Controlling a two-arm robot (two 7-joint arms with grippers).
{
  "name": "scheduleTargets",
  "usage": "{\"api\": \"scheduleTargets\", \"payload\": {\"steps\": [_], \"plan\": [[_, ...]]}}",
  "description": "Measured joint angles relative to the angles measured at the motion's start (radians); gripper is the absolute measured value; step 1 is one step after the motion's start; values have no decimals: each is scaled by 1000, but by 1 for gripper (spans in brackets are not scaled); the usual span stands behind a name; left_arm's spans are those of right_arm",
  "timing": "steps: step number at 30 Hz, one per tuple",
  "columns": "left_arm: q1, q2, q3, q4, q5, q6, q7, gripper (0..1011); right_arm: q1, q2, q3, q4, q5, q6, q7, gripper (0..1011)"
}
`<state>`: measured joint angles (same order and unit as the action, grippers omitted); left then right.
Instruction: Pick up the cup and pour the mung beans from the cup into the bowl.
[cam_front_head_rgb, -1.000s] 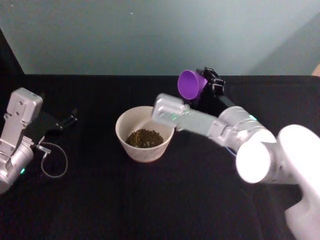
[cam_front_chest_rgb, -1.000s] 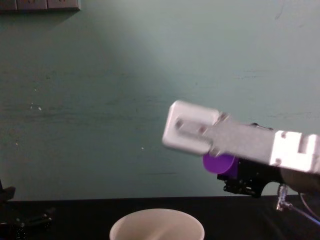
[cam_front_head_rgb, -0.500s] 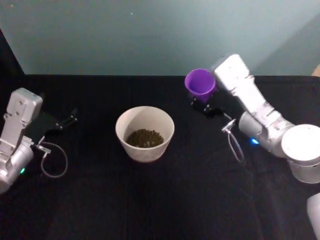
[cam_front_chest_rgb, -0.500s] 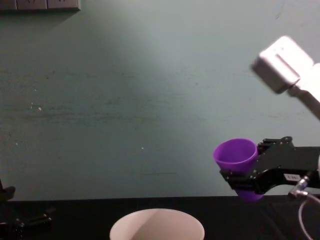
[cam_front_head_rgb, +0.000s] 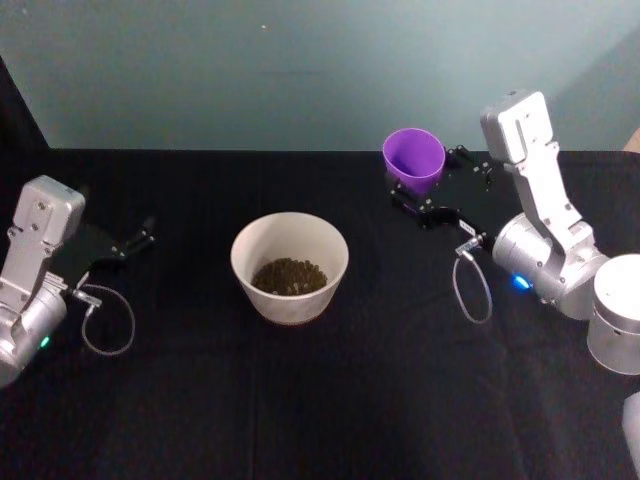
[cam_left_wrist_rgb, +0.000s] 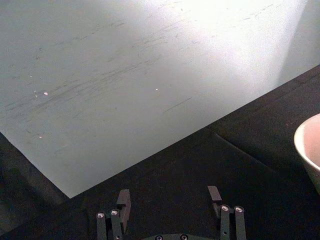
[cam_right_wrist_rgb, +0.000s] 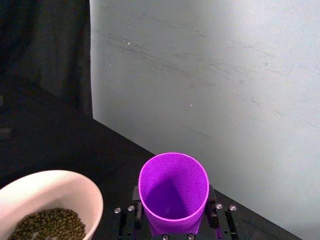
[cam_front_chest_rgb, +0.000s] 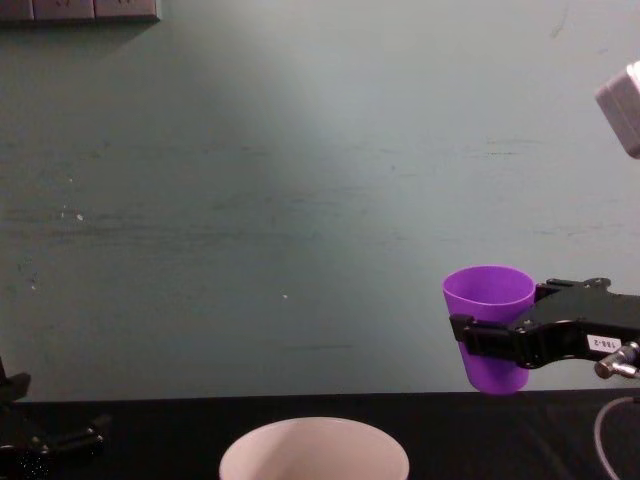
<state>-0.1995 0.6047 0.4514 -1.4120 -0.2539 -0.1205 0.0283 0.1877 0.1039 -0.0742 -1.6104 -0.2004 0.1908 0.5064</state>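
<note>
Bowl (cam_front_head_rgb: 290, 265) on black table (cam_front_head_rgb: 300, 400)

So the right gripper (cam_front_head_rgb: 432, 196) has its fingers clamped on the purple cup (cam_front_head_rgb: 413, 160), which sits upright, mouth up, at about 2 o'clock from the bowl (cam_front_head_rgb: 290, 266) and well apart from it. The mung beans (cam_front_head_rgb: 288, 276) are heaped in the bowl. The left gripper (cam_front_head_rgb: 128, 243) is parked above the black worktop (cam_front_head_rgb: 330, 400) out at 9 o'clock.
</note>
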Motion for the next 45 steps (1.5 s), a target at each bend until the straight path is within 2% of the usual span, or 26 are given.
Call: {"api": "scheduleTargets", "payload": {"steps": [13, 20, 25, 32, 45], "plan": [[0, 0, 0, 0, 0, 0, 0, 1000, 1, 1, -3, -2, -8, 0, 0, 718], [0, 0, 0, 0, 0, 0, 0, 1000, 5, 16, 0, 9, 13, -3, 5, 718], [0, 0, 0, 0, 0, 0, 0, 1000, 5, 22, 3, 50, 52, -23, 15, 718], [0, 0, 0, 0, 0, 0, 0, 1000, 26, 27, 14, 145, 136, -66, 61, 718], [0, 0, 0, 0, 0, 0, 0, 1000, 52, 23, 19, 275, 232, -139, 90, 718]]}}
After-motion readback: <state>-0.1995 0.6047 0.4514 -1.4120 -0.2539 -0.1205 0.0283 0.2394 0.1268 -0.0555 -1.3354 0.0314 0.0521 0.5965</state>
